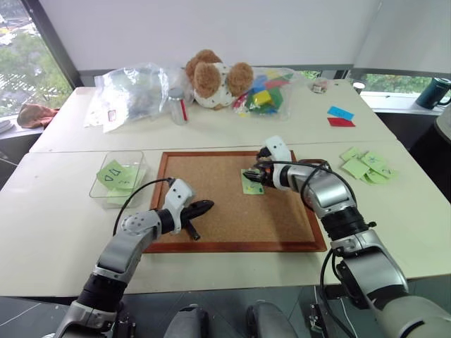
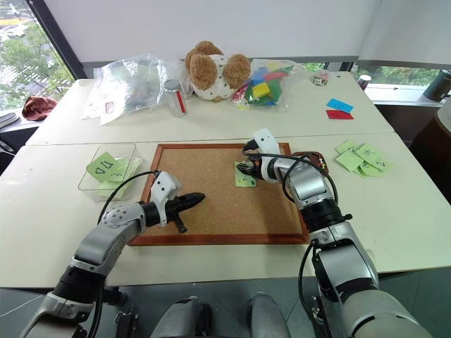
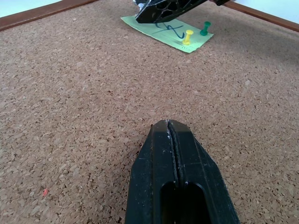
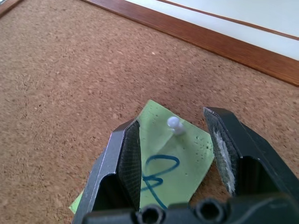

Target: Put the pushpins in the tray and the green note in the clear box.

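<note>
Clear box: clear box [image 1: 117, 175] sat on the counter [image 1: 63, 232] at about 9 o'clock of the corkboard [image 1: 211, 204], just off its left frame, with light green notes already inside, one bearing a large scrawl.

Left claw: left claw [image 1: 202, 207] hung low over the cork near the board's lower left, fingers pressed fully together and holding nothing; it pointed toward 2 o'clock, at the pinned note, yet stood well apart from it.

Green note: green note [image 4: 173, 161] lay flat on the cork right of the board's middle, its long axis running roughly 12 to 6 in the head views, blue handwriting across it.

Pushpins: white pushpin [image 4: 174, 124] stood upright near one corner of the note; yellow pushpin [image 3: 188, 37] and green pushpin [image 3: 204, 28] stood near the opposite short edge.

Right claw: right claw [image 4: 175, 154] was partly open, holding nothing, one finger either side of the note's width; the white pin lay straight ahead at 12 o'clock of the gap, just past the fingertips. This arm was far the nearer one.

Deciding relation: judged, the pin sat on the claw's centre line, so a short advance before closing would put the fingers around its head.

Tray: tray [image 2: 313, 159] sat at 3 o'clock of the board, just beyond the right arm.

Hard to make out: most of the tray was covered by the right arm; whether the fingertips touched the paper could not be told; the pins were too small to pick out in the head views.
</note>
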Available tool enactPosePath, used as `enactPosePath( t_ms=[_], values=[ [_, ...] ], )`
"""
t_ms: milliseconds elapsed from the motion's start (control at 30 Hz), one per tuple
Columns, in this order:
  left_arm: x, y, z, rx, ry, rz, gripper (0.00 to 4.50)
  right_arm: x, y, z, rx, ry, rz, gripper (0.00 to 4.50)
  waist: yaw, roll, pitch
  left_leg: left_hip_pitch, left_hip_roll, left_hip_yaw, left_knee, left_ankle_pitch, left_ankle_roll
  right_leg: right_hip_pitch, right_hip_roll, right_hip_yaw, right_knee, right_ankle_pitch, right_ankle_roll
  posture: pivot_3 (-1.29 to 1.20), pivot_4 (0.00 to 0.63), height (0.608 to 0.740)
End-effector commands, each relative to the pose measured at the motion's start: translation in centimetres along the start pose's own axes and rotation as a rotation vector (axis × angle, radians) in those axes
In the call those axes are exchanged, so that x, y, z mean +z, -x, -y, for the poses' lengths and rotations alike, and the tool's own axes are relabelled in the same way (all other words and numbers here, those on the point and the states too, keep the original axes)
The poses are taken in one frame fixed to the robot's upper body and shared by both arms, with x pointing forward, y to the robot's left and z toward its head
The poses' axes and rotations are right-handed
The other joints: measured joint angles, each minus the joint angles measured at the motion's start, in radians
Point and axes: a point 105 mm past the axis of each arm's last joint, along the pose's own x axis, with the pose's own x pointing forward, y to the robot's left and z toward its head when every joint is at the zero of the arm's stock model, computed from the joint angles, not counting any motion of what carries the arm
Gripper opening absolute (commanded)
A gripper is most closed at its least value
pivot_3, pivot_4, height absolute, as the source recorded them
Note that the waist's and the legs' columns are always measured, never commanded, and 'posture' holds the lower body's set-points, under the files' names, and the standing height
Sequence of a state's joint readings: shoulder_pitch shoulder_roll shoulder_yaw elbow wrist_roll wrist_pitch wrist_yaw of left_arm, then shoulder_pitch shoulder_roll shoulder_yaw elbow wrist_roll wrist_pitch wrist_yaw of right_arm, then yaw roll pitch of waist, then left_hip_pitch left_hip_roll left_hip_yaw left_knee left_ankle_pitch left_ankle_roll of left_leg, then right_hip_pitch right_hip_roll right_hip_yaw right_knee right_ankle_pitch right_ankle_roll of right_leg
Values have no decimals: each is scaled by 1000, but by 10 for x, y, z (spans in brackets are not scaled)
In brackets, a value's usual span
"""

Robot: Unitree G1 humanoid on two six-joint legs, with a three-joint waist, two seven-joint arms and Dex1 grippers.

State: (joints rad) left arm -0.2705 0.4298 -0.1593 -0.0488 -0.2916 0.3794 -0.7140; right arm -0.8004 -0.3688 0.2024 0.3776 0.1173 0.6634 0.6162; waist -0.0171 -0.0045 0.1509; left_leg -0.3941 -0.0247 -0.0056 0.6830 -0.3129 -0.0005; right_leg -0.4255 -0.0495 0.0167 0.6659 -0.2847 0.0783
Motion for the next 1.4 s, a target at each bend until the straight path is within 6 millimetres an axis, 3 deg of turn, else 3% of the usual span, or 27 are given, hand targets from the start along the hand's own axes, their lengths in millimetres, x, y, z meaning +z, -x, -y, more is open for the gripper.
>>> enactPosePath(
  t_ms=[33,133,167,500,700,767,867,967,1100,1333,1367,1400],
  values=[
    [-9,6,-4,27,10,-38,0,22,3,1,-1,34,68,1518,-1,0,0,0,0,0,0,0,0,0,0,0,0,0,0,0,150,740],
    [-10,5,-5,29,14,-40,0,24,3,0,4,33,75,158,-1,0,0,0,0,0,0,0,0,0,0,0,0,0,0,0,150,740],
    [-10,5,-5,29,15,-41,0,24,4,0,6,33,77,68,0,0,0,0,0,0,0,0,0,0,0,0,0,0,0,0,150,740],
    [-34,6,1,19,58,-125,0,53,29,4,-14,62,154,68,-1,1,-1,0,0,0,-1,0,0,0,0,0,0,0,0,0,150,740],
    [-38,7,2,20,69,-137,0,65,63,32,-134,41,189,68,1,1,-1,1,0,0,-1,0,0,0,0,0,-1,0,0,0,150,740],
    [-38,7,2,20,72,-136,0,59,75,49,-195,15,182,68,0,2,-1,1,0,0,-2,0,0,0,0,0,-1,0,0,0,150,740],
    [-38,6,3,16,73,-135,0,34,96,87,-331,-42,129,68,3,2,-1,1,0,0,-2,0,0,0,0,0,-1,0,0,0,150,740],
    [-37,5,3,10,73,-132,0,15,103,104,-393,-42,76,68,2,2,-1,1,0,0,-2,-1,1,2,0,0,-2,0,0,0,150,740],
    [-36,4,4,5,70,-129,0,-9,108,116,-430,-67,19,68,0,3,-2,2,0,1,-2,0,1,2,0,1,-1,0,0,0,150,740],
    [-35,3,3,6,69,-126,0,-33,101,115,-405,-108,-27,68,3,3,-2,3,0,1,-2,0,1,3,0,0,-1,0,0,0,150,740],
    [-35,3,3,7,69,-126,0,-36,100,116,-405,-115,-35,625,3,3,-2,3,0,1,-2,0,1,3,0,0,-1,0,0,0,150,740],
    [-36,3,3,7,69,-126,0,-39,100,116,-404,-119,-41,881,3,3,-2,3,0,1,-2,0,1,3,0,0,-1,0,0,0,150,740]
  ],
)
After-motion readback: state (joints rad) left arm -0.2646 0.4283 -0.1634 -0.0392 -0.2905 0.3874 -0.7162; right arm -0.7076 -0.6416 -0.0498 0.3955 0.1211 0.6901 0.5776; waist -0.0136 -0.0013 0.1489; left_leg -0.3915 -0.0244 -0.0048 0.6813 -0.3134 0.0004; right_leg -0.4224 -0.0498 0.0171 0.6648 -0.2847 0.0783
